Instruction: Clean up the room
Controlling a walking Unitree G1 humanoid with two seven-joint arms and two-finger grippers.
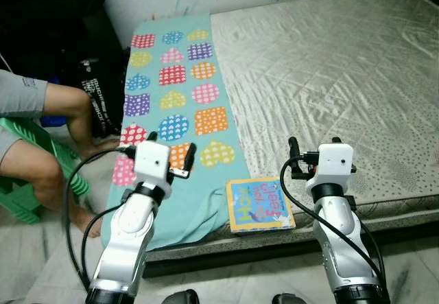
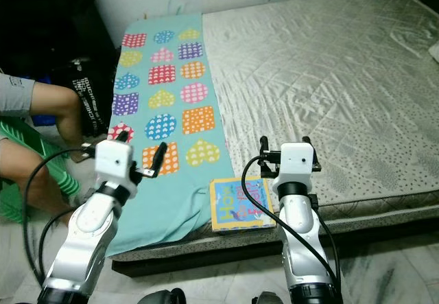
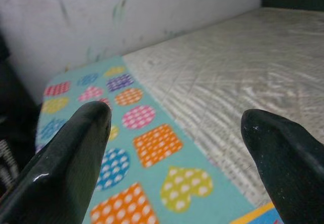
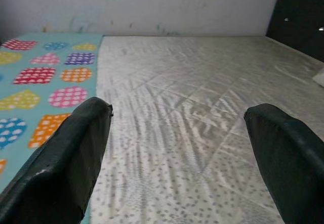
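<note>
- A picture book (image 1: pixel 260 204) lies flat at the near edge of the mattress (image 1: pixel 329 64), touching the edge of a teal blanket (image 1: pixel 175 105) patterned with dotted hearts and squares.
- The left gripper (image 1: pixel 170 154) hovers over the blanket, its fingers (image 3: pixel 71 163) spread and empty.
- The right gripper (image 1: pixel 314 146) hovers just right of the book, fingers (image 4: pixel 66 158) spread and empty.
- A person's leg (image 1: pixel 51 177) and a green stool (image 1: pixel 27 180) sit at the left.
</note>
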